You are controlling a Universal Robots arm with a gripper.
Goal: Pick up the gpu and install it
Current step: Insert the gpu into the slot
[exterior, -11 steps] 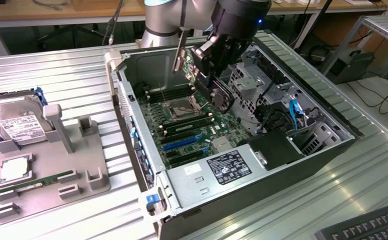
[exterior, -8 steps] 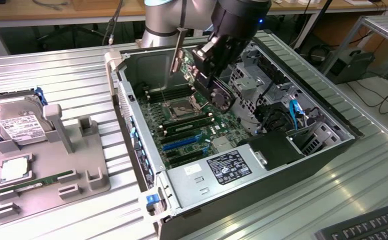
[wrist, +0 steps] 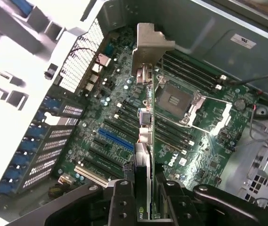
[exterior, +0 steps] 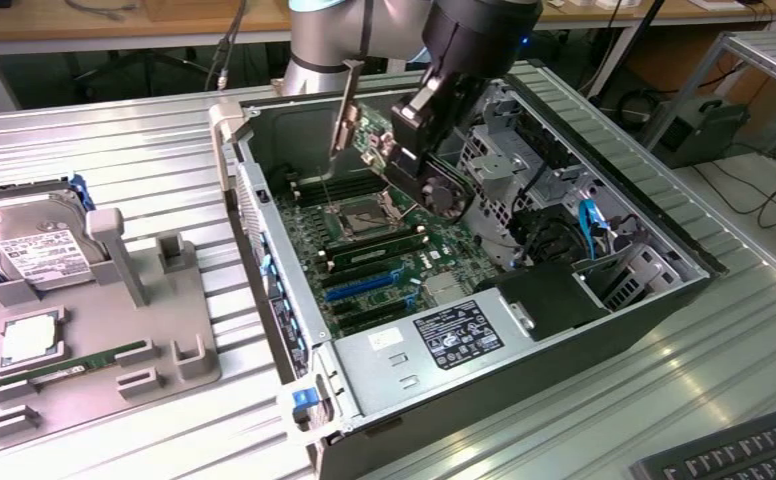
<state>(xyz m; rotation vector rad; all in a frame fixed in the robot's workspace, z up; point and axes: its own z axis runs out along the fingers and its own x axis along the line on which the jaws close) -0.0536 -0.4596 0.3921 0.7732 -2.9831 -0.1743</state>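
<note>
Claw (wrist: 143,189) clenched on gpu (wrist: 143,162) | gpu hung edge-on above motherboard (wrist: 124,117), inside open case (exterior: 522,400) | risk: tilted card could miss blue slot (wrist: 115,140); bracket (wrist: 150,44) could snag rear grille (wrist: 79,61)

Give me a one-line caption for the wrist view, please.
Hand holds the gpu edge-on above the open computer's motherboard.

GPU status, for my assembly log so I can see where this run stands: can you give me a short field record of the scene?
gpu: held edge-on above the motherboard, not in a slot
silver bracket: at the card's end away from the hand
hand: shut on the gpu
case: open, lying on its side
blue slot: empty
hard drive: on the grey fixture, exterior view's left
RAM stick: on the same fixture
</note>
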